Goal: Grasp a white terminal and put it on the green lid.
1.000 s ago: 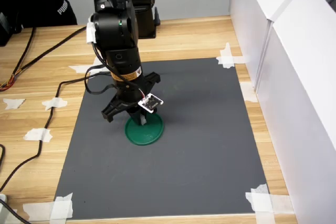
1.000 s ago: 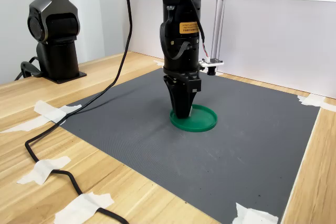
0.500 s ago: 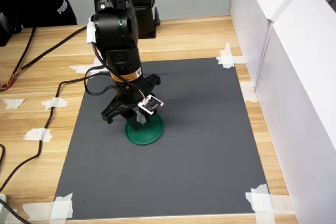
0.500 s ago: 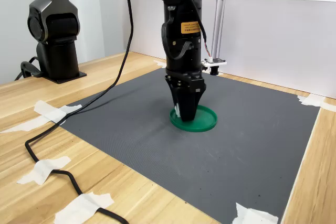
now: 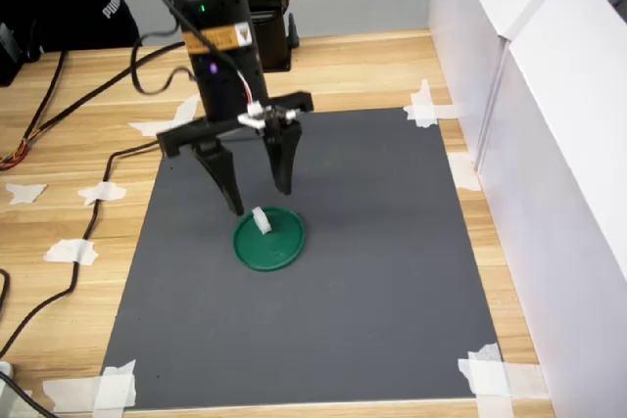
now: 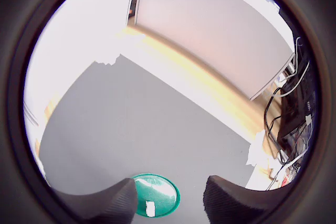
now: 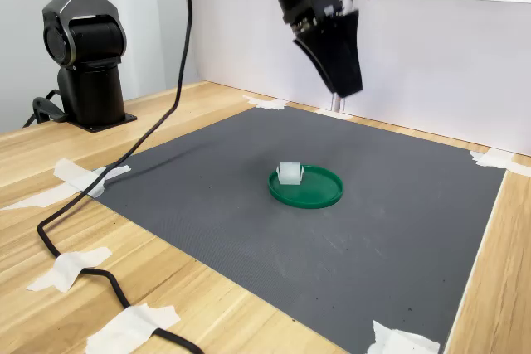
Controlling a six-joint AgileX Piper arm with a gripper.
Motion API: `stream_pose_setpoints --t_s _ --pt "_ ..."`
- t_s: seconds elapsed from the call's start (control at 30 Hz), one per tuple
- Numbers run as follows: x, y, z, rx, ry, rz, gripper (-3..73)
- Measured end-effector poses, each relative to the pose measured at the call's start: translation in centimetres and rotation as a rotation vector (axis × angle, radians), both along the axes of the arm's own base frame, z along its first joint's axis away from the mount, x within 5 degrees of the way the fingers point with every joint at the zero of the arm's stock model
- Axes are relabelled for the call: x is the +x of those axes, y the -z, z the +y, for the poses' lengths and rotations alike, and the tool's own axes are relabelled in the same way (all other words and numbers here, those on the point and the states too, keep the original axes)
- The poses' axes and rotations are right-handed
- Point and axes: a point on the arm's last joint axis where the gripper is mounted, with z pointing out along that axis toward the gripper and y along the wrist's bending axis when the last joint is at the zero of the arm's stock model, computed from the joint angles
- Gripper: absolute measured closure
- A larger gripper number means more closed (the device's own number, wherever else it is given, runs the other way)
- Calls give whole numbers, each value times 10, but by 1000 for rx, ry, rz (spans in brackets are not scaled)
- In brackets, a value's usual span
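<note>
The white terminal (image 5: 261,219) stands on the green lid (image 5: 281,248), near the lid's far edge in the first exterior view. The second exterior view shows the white terminal (image 7: 289,173) free on the green lid (image 7: 322,194). My gripper (image 5: 260,197) hangs open well above the lid, its two dark fingers spread apart and holding nothing. In the second exterior view the gripper (image 7: 348,87) is high, up and to the right of the lid. The wrist view shows the green lid (image 6: 164,190) and the terminal (image 6: 149,208) between the two fingertips of the gripper (image 6: 169,203).
The lid lies on a grey mat (image 5: 372,261) taped to a wooden table (image 5: 78,144). White panels (image 5: 549,144) wall off the first exterior view's right. A black cable (image 7: 99,180) runs across the table. A second arm's base (image 7: 87,55) stands at the second exterior view's left.
The gripper was low over the lid with its fingers together around the terminal. It has opened and risen, leaving the terminal on the lid.
</note>
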Motion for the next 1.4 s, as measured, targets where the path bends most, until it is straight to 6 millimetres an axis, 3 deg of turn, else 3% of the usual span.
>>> stream_pose_setpoints --t_s 0.23,0.3,0.4,0.6,0.9,1.4 --pt "-43 -63 0 95 21 -187 628" --pt "-59 -77 0 145 37 -231 681" --pt "-88 -85 1 238 67 -275 702" --pt "-140 -56 -4 361 159 -292 711" --pt "-214 -3 -10 386 189 -283 711" --pt "-264 43 -14 405 169 -382 711"
